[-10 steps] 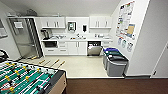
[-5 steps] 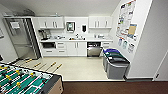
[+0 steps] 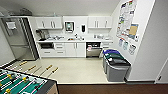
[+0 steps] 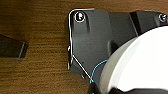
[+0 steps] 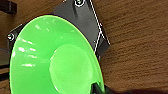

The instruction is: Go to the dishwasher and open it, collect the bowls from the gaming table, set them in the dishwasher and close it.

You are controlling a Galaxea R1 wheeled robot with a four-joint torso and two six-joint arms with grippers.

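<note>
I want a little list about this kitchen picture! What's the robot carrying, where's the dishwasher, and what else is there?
place: kitchenette with white cabinets
dishwasher: under the counter, top drawn out a little, dark inside showing
green bowl: close under the right wrist camera, over brown wood floor
white round thing: close under the left wrist camera, cannot tell what it is
bins: by the right wall
foosball table: near left

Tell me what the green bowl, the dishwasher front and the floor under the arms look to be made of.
Green bowl: likely glossy plastic, judging by its bright uniform colour and sharp white highlights.
Dishwasher front: seemingly brushed steel, a grey metallic panel with a dull sheen.
Floor: wood or wood-look laminate, brown with streaky grain; which one is unclear.
</note>
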